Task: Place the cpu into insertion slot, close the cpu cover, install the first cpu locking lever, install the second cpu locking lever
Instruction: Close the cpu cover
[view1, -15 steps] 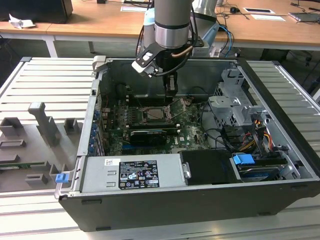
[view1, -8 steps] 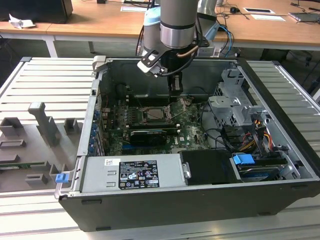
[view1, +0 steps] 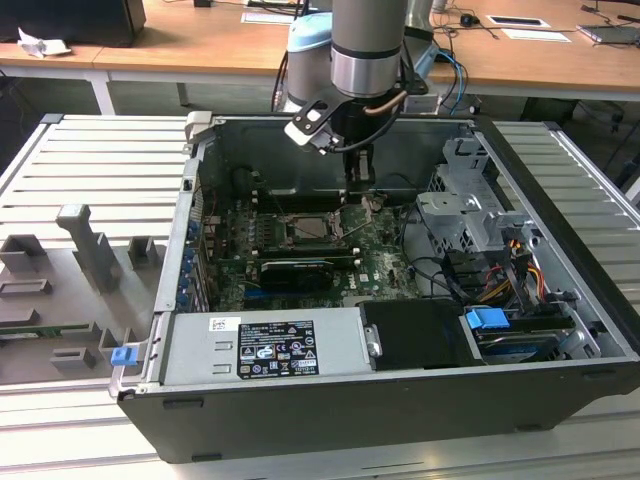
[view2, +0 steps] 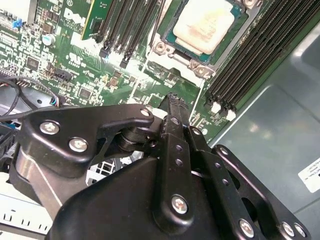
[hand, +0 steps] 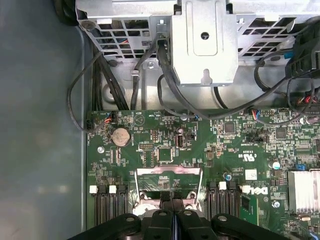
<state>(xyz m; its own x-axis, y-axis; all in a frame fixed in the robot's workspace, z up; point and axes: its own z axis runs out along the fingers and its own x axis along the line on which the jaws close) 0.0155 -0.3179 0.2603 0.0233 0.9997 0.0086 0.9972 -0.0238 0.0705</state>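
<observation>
A robot arm reached down into an open computer case (view1: 300, 410) that lay on a slatted metal tabletop (view1: 60, 160), its pincer (view1: 360, 172) hanging over the green circuit board (hand: 150, 135) just beside the insertion slot (view1: 313, 229). In both wrist views the pincer (view2: 175, 100) (hand: 170, 202) was drawn narrow, its black fingers (view2: 172, 145) pressed together with nothing seen between them. The cpu (view2: 204, 24) sat inside the slot, pale metal face up, ringed by the slot's silver rim (view2: 197, 63). The cpu cover (hand: 169, 173) stood raised off the slot, green board showing through its central cut-out, and the pincer's tip hung close to the cover's edge; whether the two touched could not be told. Long black memory slots (view2: 130, 25) flanked the slot on both sides. Beyond the board, in the first wrist view, black cables (hand: 170, 90) ran below a silver drive cage (hand: 205, 40), near a round coin battery (hand: 120, 136). Grey fixtures (view1: 90, 245) stood on the tabletop at the exterior view's left.
</observation>
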